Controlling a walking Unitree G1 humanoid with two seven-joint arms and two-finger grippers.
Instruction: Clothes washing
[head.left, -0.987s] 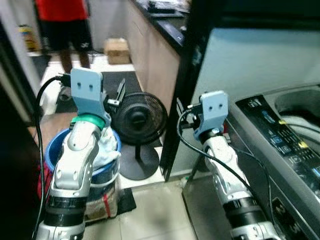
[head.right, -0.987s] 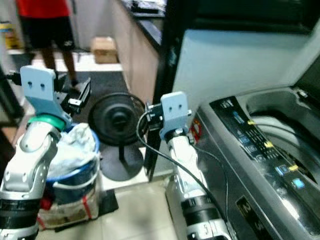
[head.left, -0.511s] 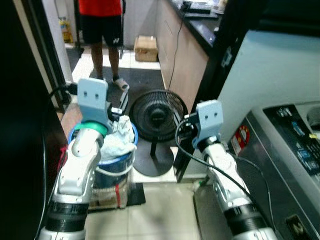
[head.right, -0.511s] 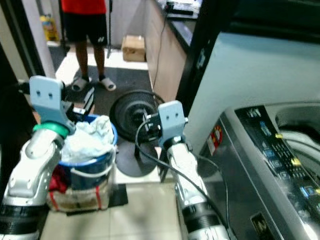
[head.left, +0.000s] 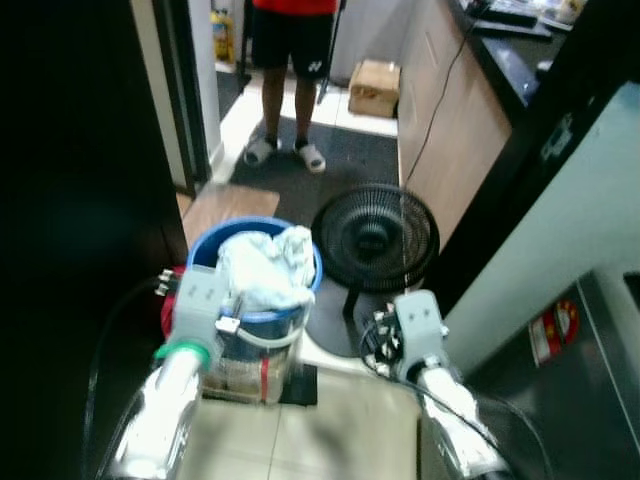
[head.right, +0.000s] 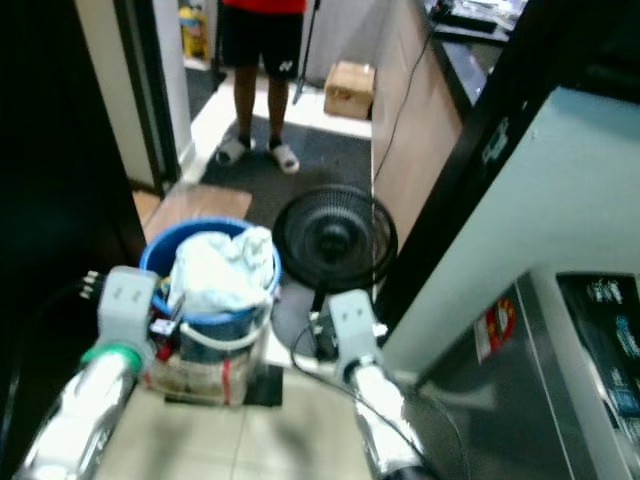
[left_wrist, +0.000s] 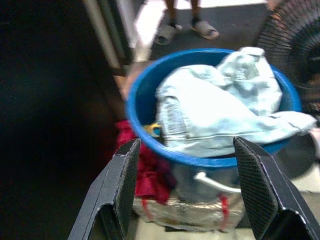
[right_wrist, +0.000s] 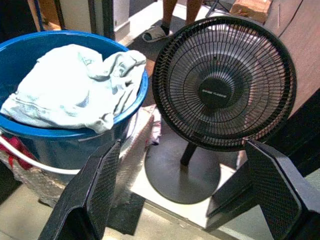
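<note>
View: the head camera looks further to the left than it did a second ago. The washing machine (head.right: 590, 330) that took up the right side has slid off to the edge, and the blue bucket (head.left: 205, 245) sits nearer the middle. The camera turns; the things stay put.
What that means: I think the robot is turning away from the machine to fetch the wash. No cloth is picked up yet, so the job is near its start.
Clothes: a pale blue heap of clothes (left_wrist: 220, 107) fills the bucket and hangs over its rim. Something red (left_wrist: 147, 172) lies low beside the bucket.
Bucket spot: it stands on the floor on a wrapped bundle (head.left: 235, 375), just beside a black fan (right_wrist: 222, 82) on a round foot.
Left gripper: the left gripper (left_wrist: 187, 192) is just in front of the bucket, aimed at the clothes. Its two black fingers (left_wrist: 120, 185) stand wide apart with nothing between them.
Right gripper: the right gripper (right_wrist: 185, 192) points at the gap between bucket and fan. Its fingers (right_wrist: 102, 190) are spread apart too, and hold nothing.
Person: someone in a red top and black shorts (head.left: 290, 35) stands far back, past a dark mat, near a cardboard box (head.left: 375, 85).
Writing: the fan's middle cap has a small white word, too tiny to read. The shorts have a small white mark, also too small. A round red sticker (head.left: 545, 330) is on the machine's front; its print is a blur.
Next: the left gripper likely needs to go down into the heap and close on a fold.
</note>
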